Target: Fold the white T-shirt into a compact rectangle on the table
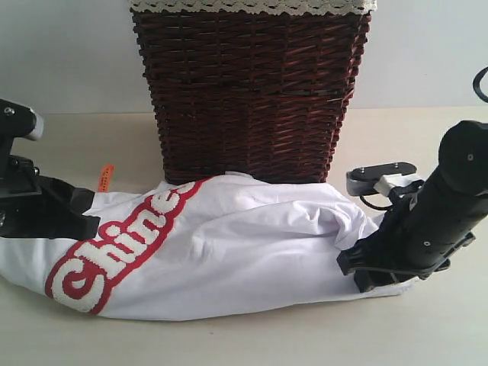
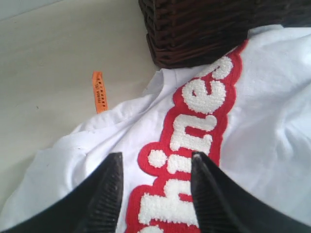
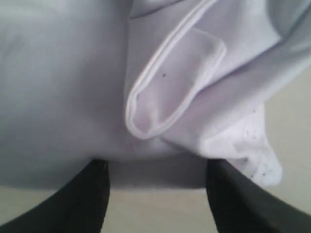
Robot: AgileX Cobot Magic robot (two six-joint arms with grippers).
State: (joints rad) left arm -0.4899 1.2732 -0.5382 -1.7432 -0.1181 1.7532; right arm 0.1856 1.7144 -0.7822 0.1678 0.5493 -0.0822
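Observation:
The white T-shirt (image 1: pixel 244 244) lies folded in a long wrinkled band on the table (image 1: pixel 252 339), in front of the basket. Its red-edged lettering (image 1: pixel 114 252) faces up at the left, and an orange tag (image 1: pixel 104 177) pokes out behind it. My left gripper (image 2: pixel 156 158) hovers open over the lettering (image 2: pixel 194 131), its fingers (image 2: pixel 109 189) apart with nothing between them. My right gripper (image 3: pixel 156 162) stands open at the shirt's right end, just short of a folded sleeve hem (image 3: pixel 170 92); bare table (image 3: pixel 155 208) shows between its jaws. In the exterior view the right arm (image 1: pixel 427 221) rests over that end.
A tall dark wicker basket (image 1: pixel 248 91) with white lace trim stands right behind the shirt, touching its back edge. A pale wall rises behind the table. Bare tabletop runs along the front edge and at the far right.

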